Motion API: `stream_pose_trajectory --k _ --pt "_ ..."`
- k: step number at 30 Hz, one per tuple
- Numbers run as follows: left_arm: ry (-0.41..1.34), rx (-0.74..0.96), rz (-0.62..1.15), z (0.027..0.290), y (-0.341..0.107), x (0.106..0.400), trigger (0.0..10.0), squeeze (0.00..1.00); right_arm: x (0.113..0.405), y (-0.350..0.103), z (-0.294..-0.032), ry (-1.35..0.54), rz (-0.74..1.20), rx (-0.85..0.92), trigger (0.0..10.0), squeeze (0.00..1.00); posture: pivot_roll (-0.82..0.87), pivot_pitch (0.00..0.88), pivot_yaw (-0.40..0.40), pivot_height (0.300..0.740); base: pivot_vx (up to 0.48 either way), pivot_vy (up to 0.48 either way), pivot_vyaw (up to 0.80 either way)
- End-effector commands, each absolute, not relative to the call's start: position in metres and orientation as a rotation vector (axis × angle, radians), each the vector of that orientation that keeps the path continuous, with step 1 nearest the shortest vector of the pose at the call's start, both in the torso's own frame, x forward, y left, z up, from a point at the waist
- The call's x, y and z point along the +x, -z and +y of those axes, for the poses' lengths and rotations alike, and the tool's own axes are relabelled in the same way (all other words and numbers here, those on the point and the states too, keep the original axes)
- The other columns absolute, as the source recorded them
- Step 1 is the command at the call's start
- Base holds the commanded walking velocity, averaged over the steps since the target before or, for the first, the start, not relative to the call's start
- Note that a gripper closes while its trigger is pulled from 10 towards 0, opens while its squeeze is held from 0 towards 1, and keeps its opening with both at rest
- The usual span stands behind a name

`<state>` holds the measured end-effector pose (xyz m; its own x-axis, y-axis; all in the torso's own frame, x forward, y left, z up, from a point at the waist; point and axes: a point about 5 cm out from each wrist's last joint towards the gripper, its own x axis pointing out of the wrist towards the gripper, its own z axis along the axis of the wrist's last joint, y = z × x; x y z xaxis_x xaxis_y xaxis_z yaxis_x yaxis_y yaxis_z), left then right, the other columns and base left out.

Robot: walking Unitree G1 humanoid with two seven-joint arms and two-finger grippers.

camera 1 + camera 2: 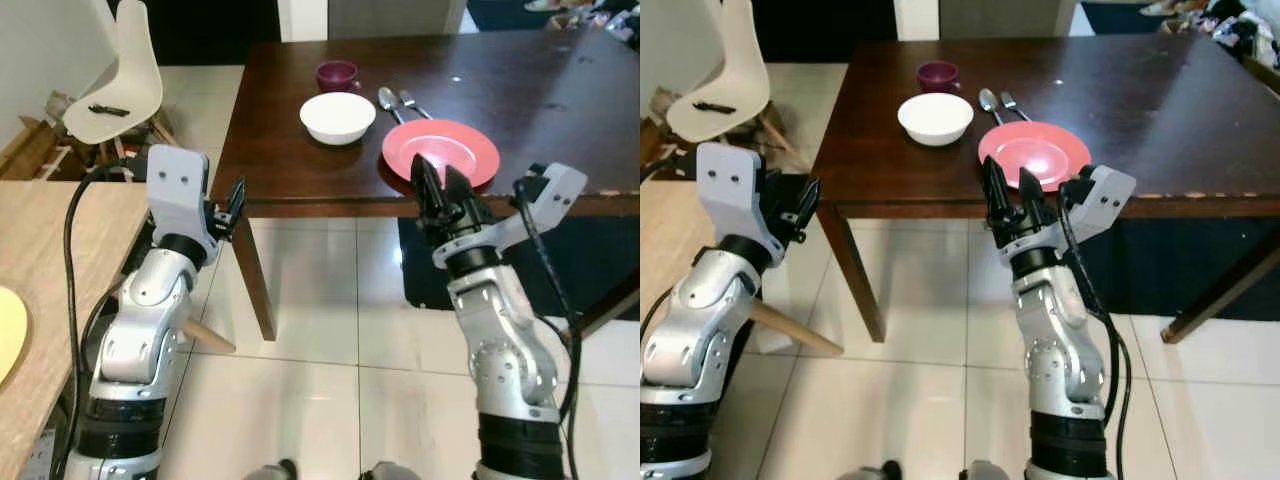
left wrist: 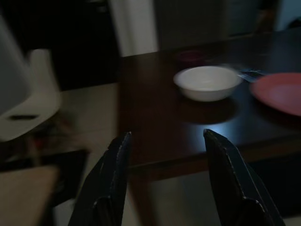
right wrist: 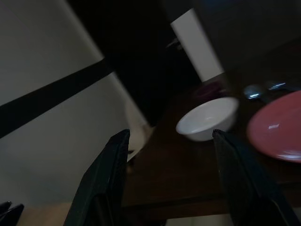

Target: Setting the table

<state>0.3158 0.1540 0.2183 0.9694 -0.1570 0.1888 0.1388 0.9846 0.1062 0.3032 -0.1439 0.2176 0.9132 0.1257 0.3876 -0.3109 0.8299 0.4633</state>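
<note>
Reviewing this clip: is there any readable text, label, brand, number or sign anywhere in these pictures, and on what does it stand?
None can be read.
The red plate, white bowl, small purple cup, spoon and fork on the dark table show no print.
The white chair and both open grippers, left and right, show no markings.
Both wrist views are dark and blurred.

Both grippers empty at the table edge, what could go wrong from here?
1. The red plate sits close to the table's near edge, with the open right gripper right in front of it; a clumsy approach may nudge it off or shove it into the spoon and fork.
2. The white bowl and small purple cup stand close together; reaching for one with the open left gripper could knock the other.
</note>
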Motion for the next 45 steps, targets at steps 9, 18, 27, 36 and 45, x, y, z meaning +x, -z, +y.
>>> stream_pose_trajectory --k 9,18,27,36,45 --pt "0.115 0.104 -0.187 0.162 -0.216 0.317 10.0 0.0 0.301 -0.218 -0.133 -0.303 -0.341 0.564 10.0 0.0 -0.08 0.036 0.083 0.74 0.0 0.0 0.75" --pt "0.083 0.103 -0.192 0.166 -0.221 0.317 10.0 0.0 0.293 -0.232 -0.118 -0.453 -0.383 0.549 10.0 0.0 -0.07 0.04 0.082 0.74 0.0 0.0 0.72" --pt "0.017 0.118 -0.205 0.181 -0.231 0.322 10.0 0.0 0.293 -0.237 -0.111 -0.509 -0.392 0.552 10.0 0.0 -0.06 0.042 0.082 0.74 0.0 0.0 0.71" --pt "-0.013 0.125 -0.197 0.184 -0.233 0.324 10.0 0.0 0.291 -0.237 -0.109 -0.533 -0.387 0.556 10.0 0.0 -0.06 0.043 0.082 0.74 0.0 0.0 0.71" --pt "-0.006 0.133 -0.185 0.189 -0.236 0.33 10.0 0.0 0.29 -0.235 -0.107 -0.558 -0.37 0.573 10.0 0.0 -0.06 0.043 0.081 0.74 0.0 0.0 0.71"
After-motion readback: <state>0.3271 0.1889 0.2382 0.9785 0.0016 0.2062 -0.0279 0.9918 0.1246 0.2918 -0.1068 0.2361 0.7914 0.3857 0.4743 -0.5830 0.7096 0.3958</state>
